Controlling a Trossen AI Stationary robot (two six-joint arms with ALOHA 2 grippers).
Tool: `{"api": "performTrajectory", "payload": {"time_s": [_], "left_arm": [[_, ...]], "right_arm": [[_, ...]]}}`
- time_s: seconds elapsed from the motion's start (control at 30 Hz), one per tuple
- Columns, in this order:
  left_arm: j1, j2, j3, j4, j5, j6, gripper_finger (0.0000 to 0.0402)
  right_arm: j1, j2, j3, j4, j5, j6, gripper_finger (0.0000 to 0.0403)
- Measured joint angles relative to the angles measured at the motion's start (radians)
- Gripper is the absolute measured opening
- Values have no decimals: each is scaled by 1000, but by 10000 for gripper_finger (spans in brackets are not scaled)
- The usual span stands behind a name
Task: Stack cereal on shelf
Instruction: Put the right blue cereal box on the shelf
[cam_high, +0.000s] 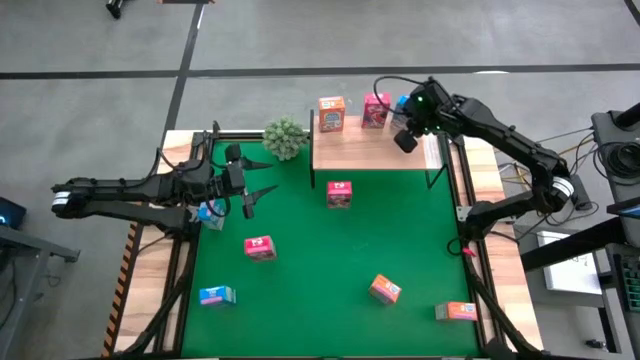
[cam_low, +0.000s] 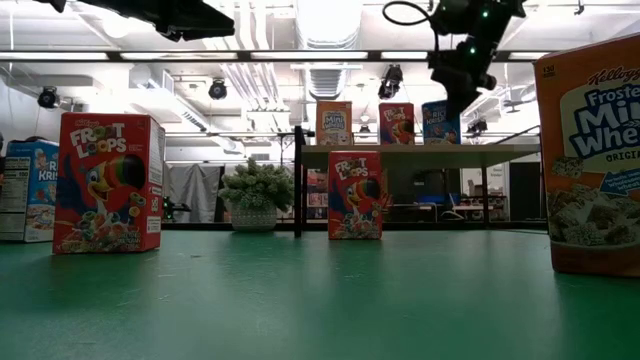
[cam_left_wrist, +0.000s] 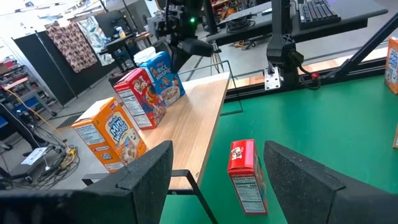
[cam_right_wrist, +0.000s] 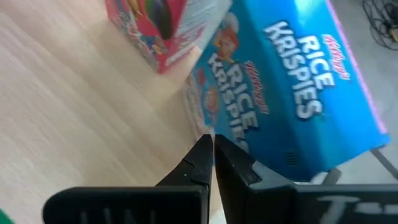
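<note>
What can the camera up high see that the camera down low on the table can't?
Only the high view shows the whole left gripper, open over the green table, and both orange boxes lying near the front edge.

Only the low view shows the printed fronts, like the Froot Loops box, and the room's ceiling lights.

Both show the shelf with three boxes, the plant, and the right gripper, shut, by the blue box.

From above, the right arm hides most of the blue cereal box (cam_high: 403, 103) on the shelf (cam_high: 370, 150); low view crops the orange box (cam_low: 590, 150) at the edge.
</note>
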Motion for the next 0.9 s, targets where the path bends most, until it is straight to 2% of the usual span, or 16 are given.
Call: {"api": "performTrajectory", "payload": {"time_s": [0.7,0.83,0.9], "left_arm": [[0,5,0,3,0,0,235],[0,6,0,2,0,0,235],[0,6,0,2,0,0,235]], "right_arm": [[-61,-18,0,7,42,-47,9],[-60,-18,0,7,30,-30,9],[-60,-18,0,7,-23,-20,9]]}}
